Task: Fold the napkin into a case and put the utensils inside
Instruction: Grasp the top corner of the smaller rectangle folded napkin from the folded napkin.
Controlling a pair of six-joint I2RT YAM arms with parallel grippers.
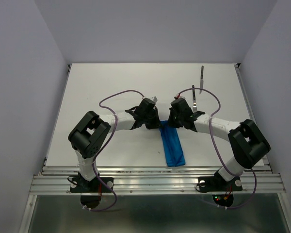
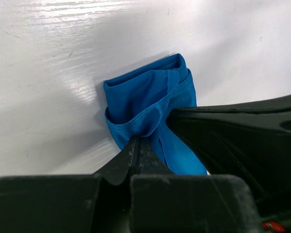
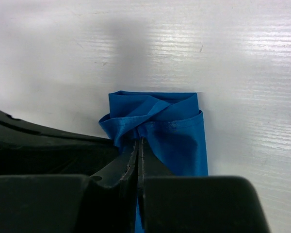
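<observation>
Your left gripper (image 2: 138, 145) is clenched on the napkin (image 2: 145, 104), with its black fingertips pinching a bunched fold at the cloth's end. That wrist view shows the layers parted there like a pouch mouth. It also shows the right arm's black housing crowding in from the right and covering part of the cloth.

Only the overhead view shows you the whole napkin. It is a narrow, bright blue strip lying flat on the white table (image 1: 111, 82). It runs from between the two grippers toward the near edge, slanting slightly right.

Your right gripper (image 3: 138, 143) is likewise closed, nipping a twisted gather at the same end of the strip. From its own camera the left arm's body fills the lower left.

Purple cables (image 1: 119, 94) arc over both arms.

Farther right, well apart from the napkin, lie the two utensils. A fork (image 1: 195, 98) lies just beside the right wrist. Behind it is what is probably the knife (image 1: 202, 77), though both are too small to be sure.
</observation>
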